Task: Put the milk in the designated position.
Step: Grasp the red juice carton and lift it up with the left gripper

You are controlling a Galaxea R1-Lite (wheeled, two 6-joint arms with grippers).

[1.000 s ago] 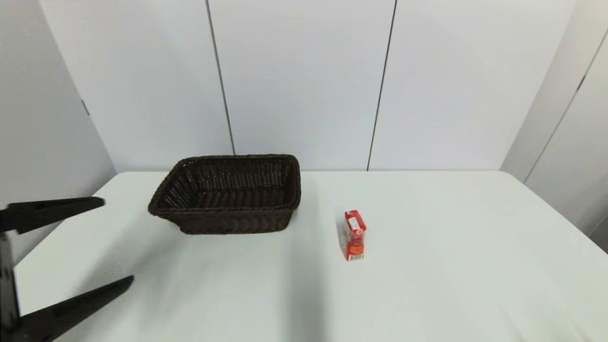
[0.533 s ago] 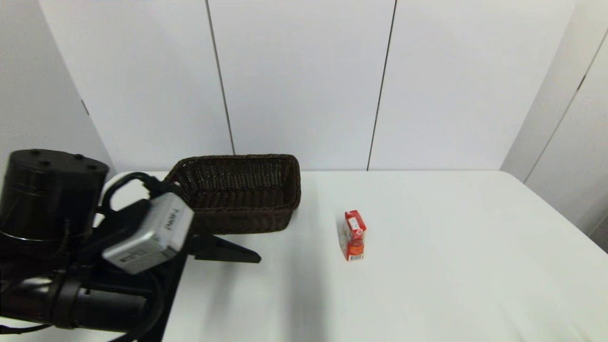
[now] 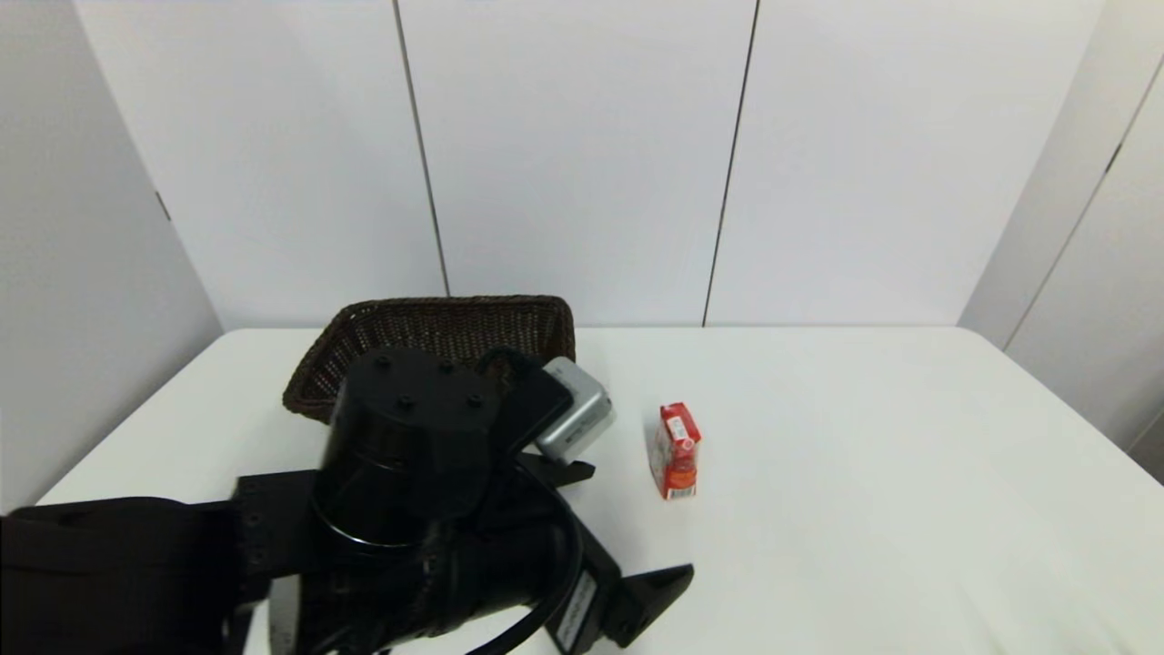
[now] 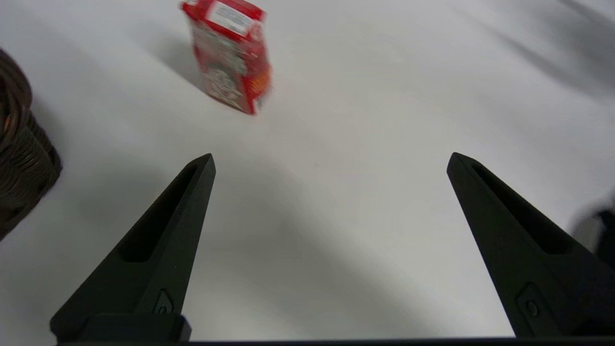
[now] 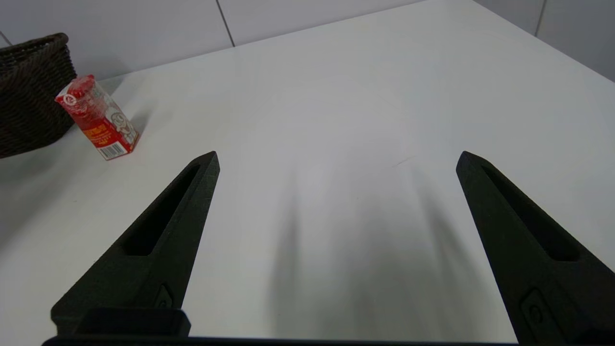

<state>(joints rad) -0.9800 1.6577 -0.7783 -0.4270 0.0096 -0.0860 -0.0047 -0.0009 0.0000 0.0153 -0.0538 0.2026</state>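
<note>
The milk (image 3: 676, 452) is a small red carton with a white label on top, standing upright on the white table (image 3: 864, 473) to the right of the basket. My left gripper (image 3: 641, 519) is open just short of it, on its near left side, with nothing between the fingers. In the left wrist view the milk (image 4: 230, 57) stands ahead of the left gripper (image 4: 331, 155), off towards one finger. The right gripper (image 5: 336, 154) hangs open and idle over the table, out of the head view, and its camera sees the milk (image 5: 98, 120) farther off. The table shows no marked spot.
A dark brown wicker basket (image 3: 436, 326) stands at the back left, half hidden by my left arm (image 3: 409, 509); its wall also shows as the basket (image 4: 19, 158) and the basket (image 5: 29, 96). White wall panels rise behind the table.
My left arm has swung in from the left edge towards the middle of the table and now covers part of the basket, its open fingers near the milk. The milk has not moved.
</note>
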